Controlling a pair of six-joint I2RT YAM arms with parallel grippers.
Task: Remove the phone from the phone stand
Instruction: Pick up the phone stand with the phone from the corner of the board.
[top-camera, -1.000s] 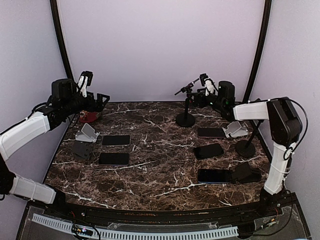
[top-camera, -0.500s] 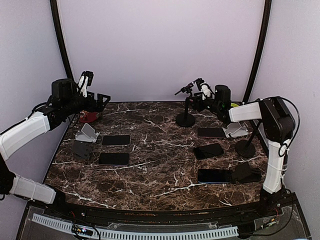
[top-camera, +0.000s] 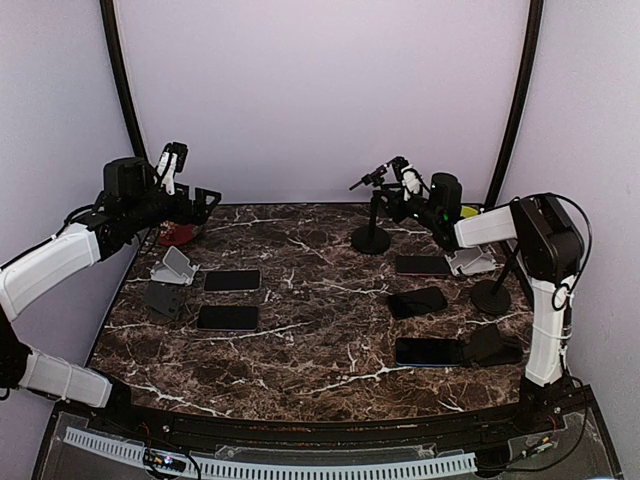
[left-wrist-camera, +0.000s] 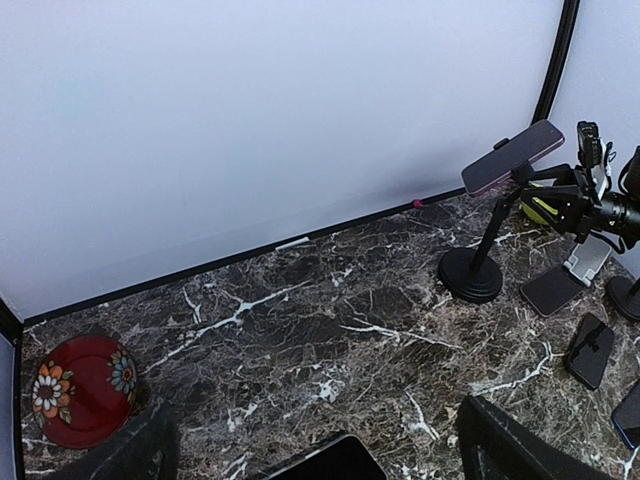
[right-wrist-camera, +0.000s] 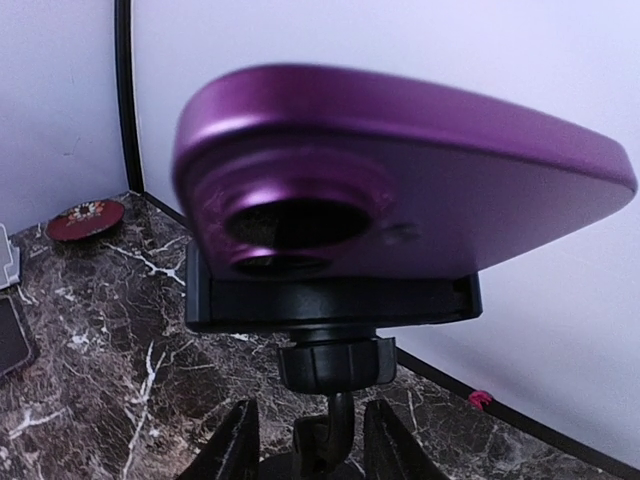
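A purple phone (top-camera: 366, 180) sits tilted in the clamp of a black stand (top-camera: 371, 239) at the back of the table. In the right wrist view the phone (right-wrist-camera: 400, 170) fills the upper part, above the black clamp (right-wrist-camera: 330, 298). My right gripper (right-wrist-camera: 312, 445) is closing, with one finger on each side of the stand's neck just below the clamp. It shows right beside the stand in the top view (top-camera: 393, 194). My left gripper (top-camera: 205, 200) is open and empty, held above the table's back left. The left wrist view shows the phone (left-wrist-camera: 512, 156) far off.
A red flowered bowl (top-camera: 177, 234) sits at the back left. Several dark phones lie flat, such as one on the left (top-camera: 232, 280) and one on the right (top-camera: 417, 301). White stands (top-camera: 175, 265) (top-camera: 470, 260) and a black round-base stand (top-camera: 491, 295) stand nearby.
My right gripper has moved a little left, closer in under the phone's clamp. The left arm has not moved.
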